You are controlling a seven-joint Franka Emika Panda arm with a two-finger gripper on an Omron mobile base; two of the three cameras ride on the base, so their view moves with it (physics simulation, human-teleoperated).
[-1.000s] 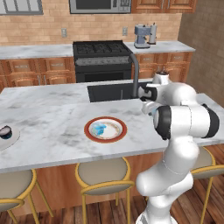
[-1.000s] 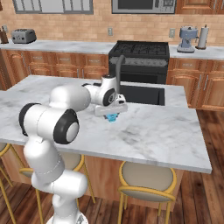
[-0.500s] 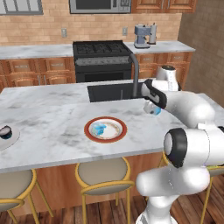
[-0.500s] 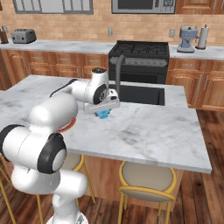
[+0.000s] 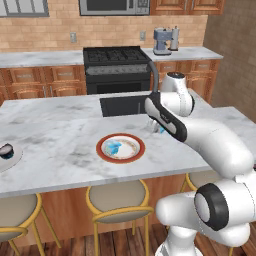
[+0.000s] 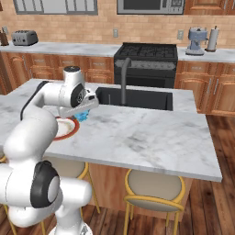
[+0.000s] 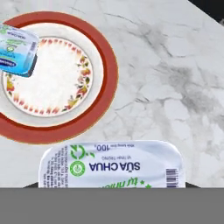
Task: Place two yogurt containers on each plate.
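Carrying the yogurt (image 7: pixel 111 164) pinched in the gripper (image 6: pixel 82 114) above the counter (image 6: pixel 147 133), just beside the red-rimmed plate (image 7: pixel 107 65), should end over bare plate, clear of the cup (image 7: pixel 17 50) there.

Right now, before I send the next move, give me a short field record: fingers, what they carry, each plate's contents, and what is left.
fingers: shut on the light blue boxy yogurt cup, above the white marble island counter
red-rimmed white plate: one light blue yogurt cup on it
pale grey plate: one dark navy cup on it
carried cup position: beside the red-rimmed plate, not yet over it
left to do: set carried cup on red-rimmed plate
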